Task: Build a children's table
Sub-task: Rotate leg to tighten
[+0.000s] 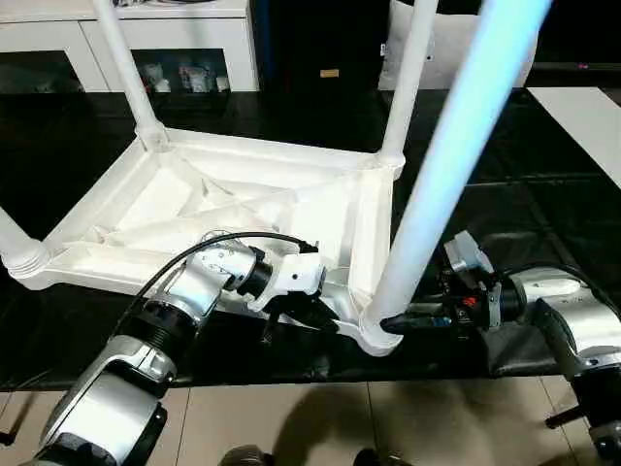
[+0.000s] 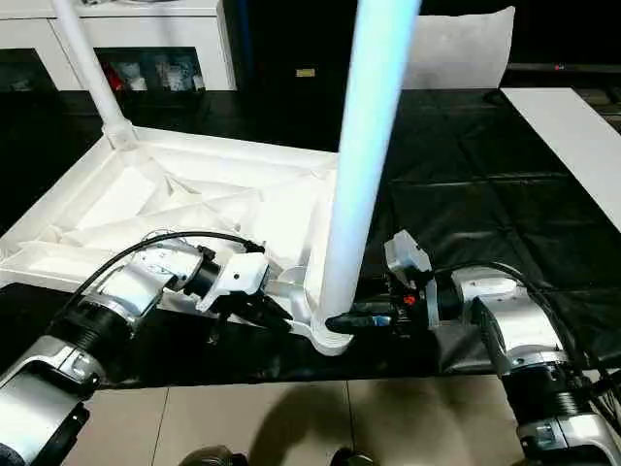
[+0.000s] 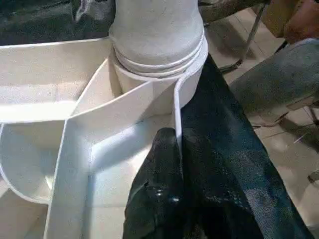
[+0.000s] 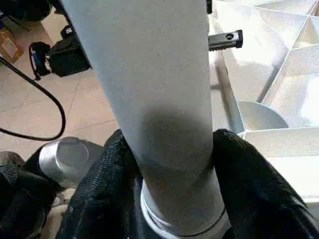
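Left eye view: one upturned table top with four legs socketed; right gripper pinches the near leg, left gripper pinches the rim.

You have bright overhead light bleaching the near table leg to a bluish glare, soft shadows on the tiled floor, and close-range blur in both wrist views.

1. A white table leg stands between the right gripper's two black fingers, which press its sides just above its ringed base.
2. Beyond one finger lies the ribbed underside of the tabletop.
3. Beyond the other, tiled floor with a black cable and what looks like a silver forearm.
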{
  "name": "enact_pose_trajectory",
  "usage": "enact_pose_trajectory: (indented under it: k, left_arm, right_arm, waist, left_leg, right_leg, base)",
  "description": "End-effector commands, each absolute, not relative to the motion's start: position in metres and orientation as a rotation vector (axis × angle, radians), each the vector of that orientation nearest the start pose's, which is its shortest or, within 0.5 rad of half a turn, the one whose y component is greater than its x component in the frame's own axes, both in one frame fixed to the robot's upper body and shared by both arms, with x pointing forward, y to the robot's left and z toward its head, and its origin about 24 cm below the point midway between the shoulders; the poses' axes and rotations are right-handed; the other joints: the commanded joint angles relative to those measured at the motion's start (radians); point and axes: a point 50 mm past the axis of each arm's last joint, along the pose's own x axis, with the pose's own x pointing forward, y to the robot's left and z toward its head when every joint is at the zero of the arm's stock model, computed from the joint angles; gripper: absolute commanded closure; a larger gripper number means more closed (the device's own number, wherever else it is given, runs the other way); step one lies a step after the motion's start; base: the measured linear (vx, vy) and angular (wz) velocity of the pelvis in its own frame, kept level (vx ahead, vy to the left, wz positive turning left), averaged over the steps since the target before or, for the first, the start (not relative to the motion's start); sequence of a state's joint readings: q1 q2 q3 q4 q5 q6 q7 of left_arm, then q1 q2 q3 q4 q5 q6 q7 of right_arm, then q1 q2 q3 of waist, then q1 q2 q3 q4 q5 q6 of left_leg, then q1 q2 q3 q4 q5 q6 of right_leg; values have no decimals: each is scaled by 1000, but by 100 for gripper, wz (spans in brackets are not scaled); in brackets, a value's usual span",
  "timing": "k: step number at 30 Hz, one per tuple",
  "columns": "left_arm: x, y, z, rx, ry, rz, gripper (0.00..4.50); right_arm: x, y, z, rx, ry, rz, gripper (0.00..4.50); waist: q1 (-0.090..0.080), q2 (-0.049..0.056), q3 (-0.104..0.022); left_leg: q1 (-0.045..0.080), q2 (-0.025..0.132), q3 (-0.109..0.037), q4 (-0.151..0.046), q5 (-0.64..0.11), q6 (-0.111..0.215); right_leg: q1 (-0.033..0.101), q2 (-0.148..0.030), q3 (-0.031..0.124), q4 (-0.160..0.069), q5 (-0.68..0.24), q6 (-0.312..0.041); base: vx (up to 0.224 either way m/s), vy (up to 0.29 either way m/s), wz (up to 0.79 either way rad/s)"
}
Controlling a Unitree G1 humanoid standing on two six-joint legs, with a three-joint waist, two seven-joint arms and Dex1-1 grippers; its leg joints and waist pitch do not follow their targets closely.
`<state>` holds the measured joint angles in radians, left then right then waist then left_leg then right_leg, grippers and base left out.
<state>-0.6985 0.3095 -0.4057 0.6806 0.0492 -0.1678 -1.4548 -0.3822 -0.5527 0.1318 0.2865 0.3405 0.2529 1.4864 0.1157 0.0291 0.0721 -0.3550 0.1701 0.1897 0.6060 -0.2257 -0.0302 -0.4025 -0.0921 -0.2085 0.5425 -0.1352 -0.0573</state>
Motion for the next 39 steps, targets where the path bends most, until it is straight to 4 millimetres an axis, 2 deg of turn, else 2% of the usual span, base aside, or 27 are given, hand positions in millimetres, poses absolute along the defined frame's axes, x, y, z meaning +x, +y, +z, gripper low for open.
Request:
enact_pose_trajectory:
  k: [1, 3, 6, 7, 8, 9, 10, 11, 12, 13, 17, 19, 20, 21, 22, 23, 25, 28, 30, 34, 35, 38, 39]
  left_arm:
    - [309, 85, 69, 603, 304, -1754, 450]
    - [312, 80, 69, 543, 316, -1696, 450]
    - [314, 74, 68, 508, 322, -1642, 450]
    - [317, 65, 68, 466, 324, -1570, 450]
    - [318, 60, 67, 445, 326, -1545, 450]
    - [319, 55, 67, 424, 330, -1516, 450]
    - [319, 54, 67, 422, 330, -1514, 450]
    - [321, 46, 68, 394, 338, -1468, 450]
    - [321, 46, 68, 394, 338, -1468, 450]
    - [323, 39, 68, 374, 340, -1432, 450]
    - [331, 22, 73, 326, 334, -1272, 450]
    - [336, 15, 75, 303, 319, -1189, 450]
    - [338, 11, 77, 294, 306, -1144, 450]
    - [338, 11, 78, 293, 306, -1142, 450]
    - [340, 8, 80, 289, 290, -1099, 450]
    - [340, 6, 80, 286, 283, -1090, 450]
    - [338, 5, 82, 282, 273, -1098, 450]
    - [336, 6, 81, 297, 264, -1124, 450]
    - [336, 12, 81, 309, 258, -1141, 450]
    - [336, 23, 79, 341, 248, -1166, 450]
    - [336, 29, 78, 364, 242, -1189, 450]
    - [335, 35, 77, 388, 241, -1214, 450]
    - [334, 42, 74, 417, 253, -1247, 450]
  right_arm:
    - [269, -176, 80, 10, 310, 1534, 251]
    - [267, -170, 81, 74, 280, 1496, 254]
    - [270, -161, 79, 78, 278, 1392, 254]
    - [276, -152, 75, 59, 288, 1260, 254]
    - [281, -149, 74, 64, 299, 1191, 254]
    - [285, -144, 74, 73, 293, 1127, 254]
    - [286, -144, 74, 75, 293, 1121, 254]
    - [293, -137, 74, 80, 292, 1029, 254]
    - [293, -137, 74, 80, 292, 1029, 254]
    - [298, -131, 74, 81, 294, 956, 254]
    - [313, -119, 71, 105, 334, 668, 255]
    - [319, -115, 70, 138, 343, 555, 255]
    - [321, -110, 70, 155, 334, 515, 255]
    - [321, -110, 70, 156, 333, 514, 255]
    - [322, -106, 71, 169, 317, 478, 255]
    - [323, -104, 71, 170, 309, 468, 255]
    - [322, -102, 73, 147, 285, 486, 186]
    - [320, -102, 78, 152, 242, 514, 175]
    - [318, -106, 80, 123, 220, 547, 144]
    - [312, -119, 80, 79, 211, 600, 133]
    - [309, -127, 80, 63, 208, 625, 117]
    - [307, -136, 80, 36, 203, 651, 94]
    - [306, -147, 81, -12, 196, 687, 86]
  waist:
    - [-5, -23, -72]
    - [-5, -26, -70]
    - [-10, -24, -63]
    - [-20, -22, -57]
    - [-25, -23, -57]
    - [-37, -23, -55]
    - [-49, -23, -53]
    - [-61, -20, -55]
    - [-61, -20, -55]
    - [-83, -20, -55]
    - [-113, -19, -56]
    - [-114, -15, -61]
    - [-118, -16, -63]
    - [-118, -16, -63]
    - [-118, -12, -67]
    - [-117, -12, -67]
    - [-114, -12, -67]
    - [-112, -13, -66]
    - [-111, -12, -66]
    - [-103, -15, -66]
    - [-102, -14, -66]
    - [-100, -16, -64]
    - [-100, -19, -65]
  left_leg:
    - [5, 87, -37, -67, -59, 118]
    - [5, 92, -39, -69, -49, 117]
    - [7, 86, -38, -71, -73, 100]
    - [11, 77, -36, -73, -116, 73]
    - [15, 75, -36, -73, -124, 62]
    - [12, 69, -39, -74, -134, 47]
    - [7, 67, -42, -73, -149, 40]
    - [11, 63, -42, -70, -160, 42]
    - [11, 63, -42, -70, -160, 42]
    - [4, 65, -46, -70, -164, 44]
    - [1, 54, -45, -66, -149, 50]
    - [2, 51, -45, -65, -129, 58]
    - [-4, 58, -47, -66, -109, 71]
    - [-4, 58, -47, -66, -109, 71]
    - [-6, 68, -50, -67, -85, 90]
    - [-5, 69, -51, -67, -77, 96]
    - [-7, 74, -51, -67, -57, 123]
    - [-8, 73, -47, -67, -50, 140]
    - [-6, 73, -47, -67, -58, 141]
    - [-5, 75, -47, -67, -55, 147]
    - [-4, 75, -46, -67, -57, 147]
    - [-4, 72, -43, -67, -79, 139]
    - [-5, 72, -43, -68, -81, 136]
  right_leg:
    - [68, -101, 90, -63, -347, -35]
    - [67, -103, 91, -61, -337, -38]
    - [65, -102, 88, -72, -384, -29]
    - [65, -100, 82, -88, -464, 0]
    - [62, -98, 80, -93, -484, 9]
    - [66, -97, 74, -99, -512, 26]
    - [69, -97, 67, -106, -541, 49]
    - [68, -96, 65, -112, -544, 62]
    - [68, -96, 65, -112, -544, 62]
    - [70, -92, 63, -109, -523, 63]
    - [66, -88, 57, -114, -526, 62]
    - [67, -90, 64, -109, -492, 52]
    - [69, -91, 68, -100, -443, 34]
    - [69, -91, 68, -100, -443, 34]
    - [69, -93, 74, -88, -371, 10]
    - [68, -94, 75, -85, -349, 0]
    - [70, -98, 80, -73, -294, -33]
    - [72, -101, 85, -69, -269, -60]
    - [73, -100, 85, -70, -280, -61]
    - [74, -102, 88, -67, -276, -61]
    - [73, -101, 88, -68, -284, -60]
    - [73, -100, 87, -75, -323, -45]
    - [73, -100, 87, -75, -331, -44]
  base:
    - [0, 0, 0]
    - [0, 0, 0]
    - [0, 0, 0]
    - [0, 0, 0]
    - [0, 0, 0]
    - [0, 0, 0]
    - [0, 0, 0]
    - [0, 0, 0]
    - [0, 0, 0]
    - [0, 0, 0]
    - [0, 0, 0]
    - [0, 0, 0]
    - [0, 0, 0]
    - [0, 0, 0]
    - [0, 0, 0]
    - [0, 0, 0]
    - [0, 0, 0]
    - [0, 0, 0]
    - [0, 0, 0]
    - [0, 0, 0]
    - [0, 0, 0]
    - [0, 0, 0]
    - [0, 0, 0]
